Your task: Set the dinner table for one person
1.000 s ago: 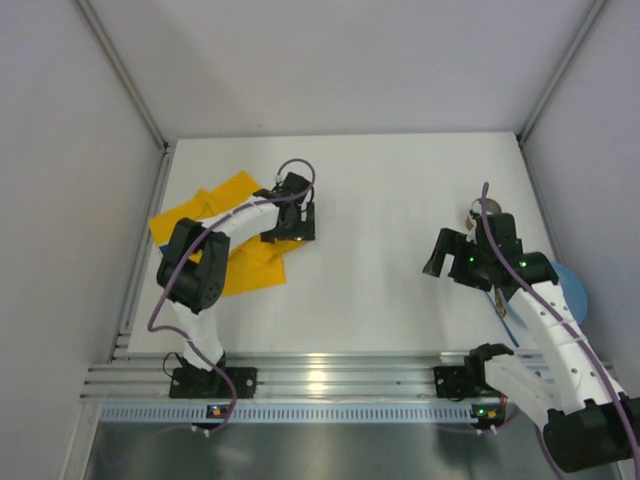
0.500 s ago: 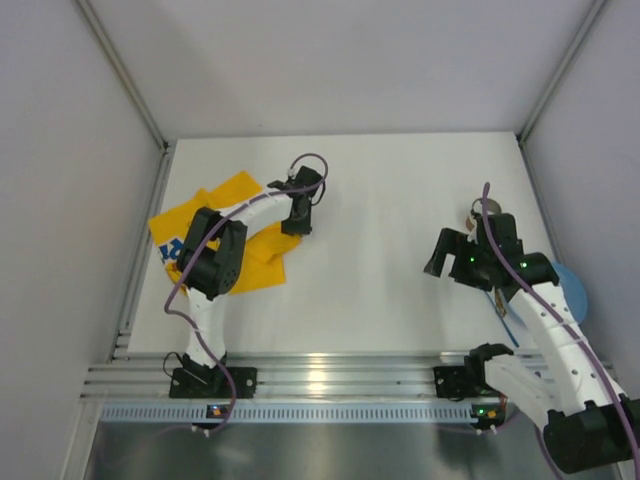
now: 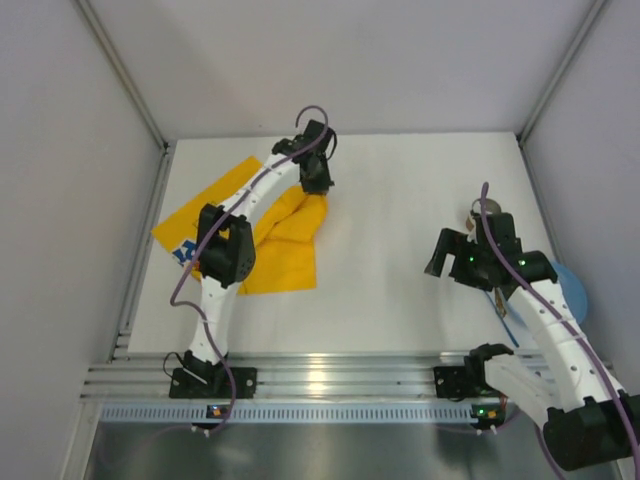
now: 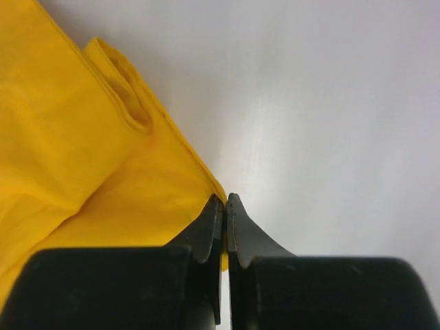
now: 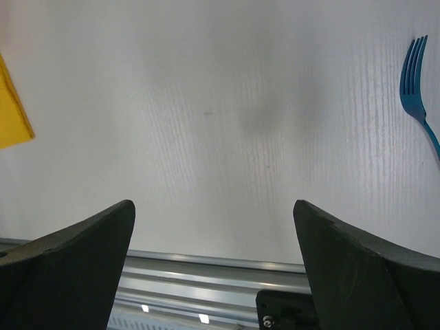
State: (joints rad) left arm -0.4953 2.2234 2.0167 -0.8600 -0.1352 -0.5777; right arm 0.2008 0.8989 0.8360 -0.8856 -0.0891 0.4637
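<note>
top cam overhead; wrist cams near table (image 3: 400, 200)

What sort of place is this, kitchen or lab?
Probably a robot test booth: a left arm and right arm bolted to an aluminium rail, plain white walls boxing in the white table with a yellow cloth mat.
</note>
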